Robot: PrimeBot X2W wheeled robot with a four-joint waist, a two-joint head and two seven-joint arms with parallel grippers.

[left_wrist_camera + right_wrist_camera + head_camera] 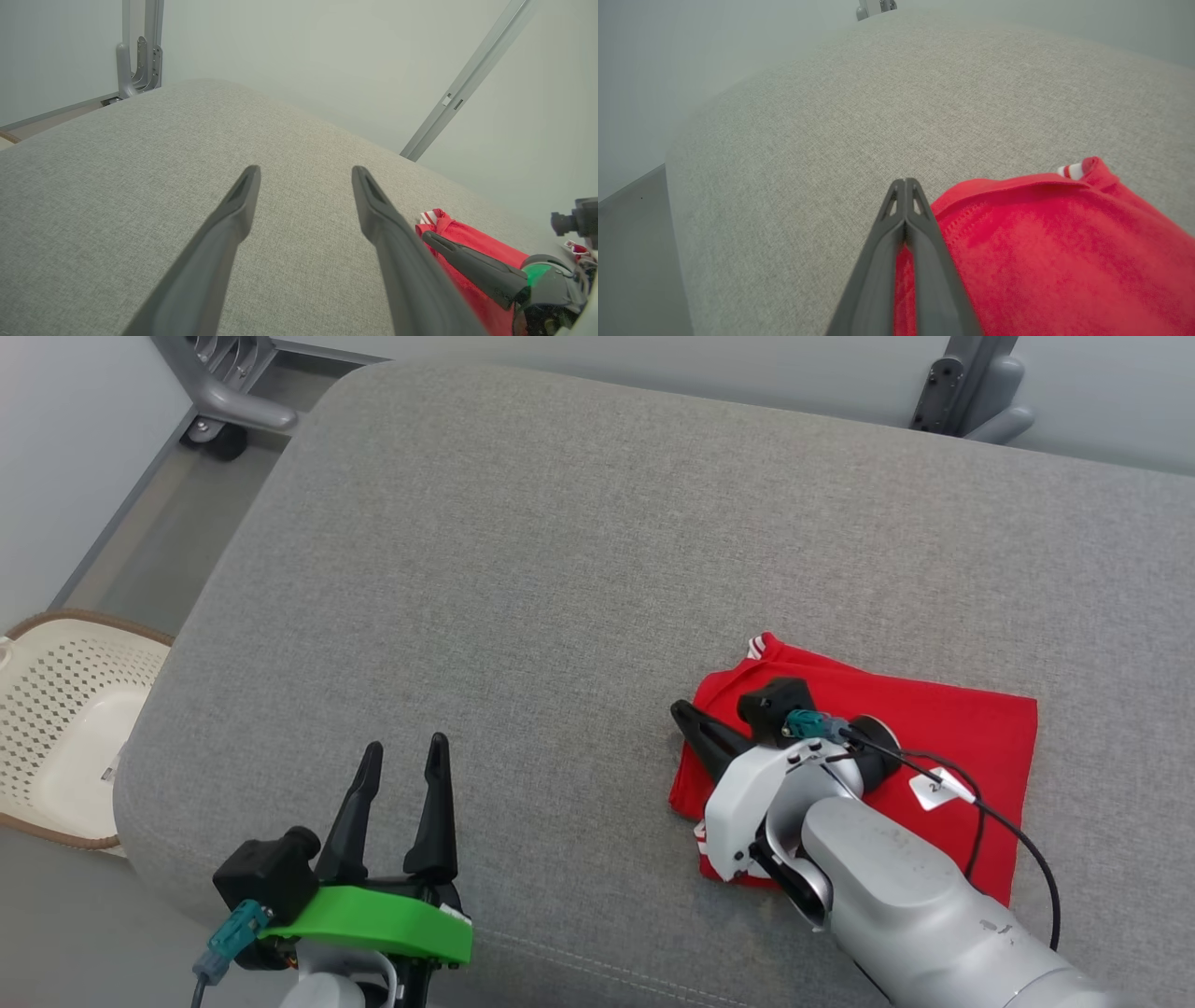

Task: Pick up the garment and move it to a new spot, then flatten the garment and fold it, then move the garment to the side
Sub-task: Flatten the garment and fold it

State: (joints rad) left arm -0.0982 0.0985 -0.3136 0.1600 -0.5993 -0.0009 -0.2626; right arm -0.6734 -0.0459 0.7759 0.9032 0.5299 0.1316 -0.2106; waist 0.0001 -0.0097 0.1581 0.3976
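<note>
**Red garment lies folded on the right of a grey cushion, one gripper closed above it**

Head view: the red garment (pixel 971 728) lies folded on the grey cushion (pixel 560 569). The right gripper (pixel 680 711) reaches across its left edge, fingers pressed together with no cloth between the tips. The left gripper (pixel 405 745) hangs well apart with its fingers spread and nothing in them, and a pale basket (pixel 56 681) stands on the floor.

Left wrist view: the left gripper (pixel 306 171) gapes over bare cushion, with the garment (pixel 481 242) beyond its right finger.

Right wrist view: the right gripper (pixel 904 182) is closed, its tips past the edge of the garment (pixel 1041 242).
</note>
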